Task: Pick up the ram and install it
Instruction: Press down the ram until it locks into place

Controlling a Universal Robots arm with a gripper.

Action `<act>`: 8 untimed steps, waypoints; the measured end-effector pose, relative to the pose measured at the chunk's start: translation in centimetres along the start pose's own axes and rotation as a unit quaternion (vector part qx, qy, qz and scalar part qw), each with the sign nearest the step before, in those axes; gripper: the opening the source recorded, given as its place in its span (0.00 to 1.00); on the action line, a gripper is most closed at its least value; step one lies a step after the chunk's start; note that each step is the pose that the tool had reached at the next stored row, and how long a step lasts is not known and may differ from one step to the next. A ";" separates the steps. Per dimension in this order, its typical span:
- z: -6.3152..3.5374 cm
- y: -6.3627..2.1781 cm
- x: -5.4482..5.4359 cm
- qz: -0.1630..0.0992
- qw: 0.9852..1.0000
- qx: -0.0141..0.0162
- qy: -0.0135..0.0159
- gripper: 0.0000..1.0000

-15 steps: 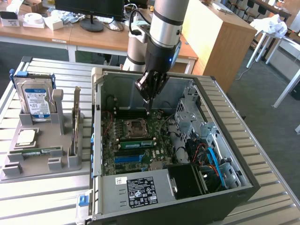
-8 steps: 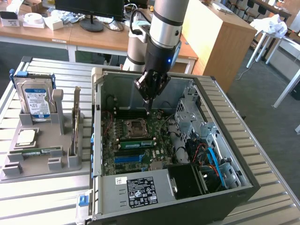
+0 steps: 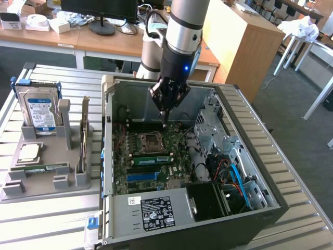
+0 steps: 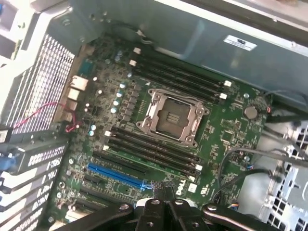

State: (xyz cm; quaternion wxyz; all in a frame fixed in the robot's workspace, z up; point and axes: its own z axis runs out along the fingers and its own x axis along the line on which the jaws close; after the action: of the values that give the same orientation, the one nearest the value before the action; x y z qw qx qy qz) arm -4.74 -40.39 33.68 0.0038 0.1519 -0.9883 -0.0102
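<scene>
Fingers of the tool [image 3: 165,117] are pinched shut and empty, poised above the green motherboard [image 4: 231,132] inside the open grey computer case [image 3: 229,99]. Good practice is a square, end-on grasp of the long thin green ram stick [image 3: 46,167], which lies flat in the grey holder tray [image 3: 31,190] on the tabletop, well apart.

gripper [image 3: 164,119]: shut, empty, above motherboard [image 3: 151,161] in the open PC case [image 3: 250,219]
ram [image 3: 41,167]: flat in grey holder [image 3: 47,182]

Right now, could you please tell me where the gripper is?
In the exterior view, the gripper hangs shut inside the open computer case, over the motherboard, close by the processor socket.
</scene>
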 end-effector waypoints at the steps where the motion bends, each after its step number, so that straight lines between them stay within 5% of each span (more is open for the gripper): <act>1: 0.02 0.00 0.0 0.007 1.000 0.000 0.000 0.10; 8: 0.09 0.01 0.0 0.053 0.999 0.000 -0.001 0.10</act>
State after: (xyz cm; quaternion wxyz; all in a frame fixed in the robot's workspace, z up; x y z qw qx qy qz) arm -4.74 -40.38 33.59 0.0032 0.0992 -0.9950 -0.0104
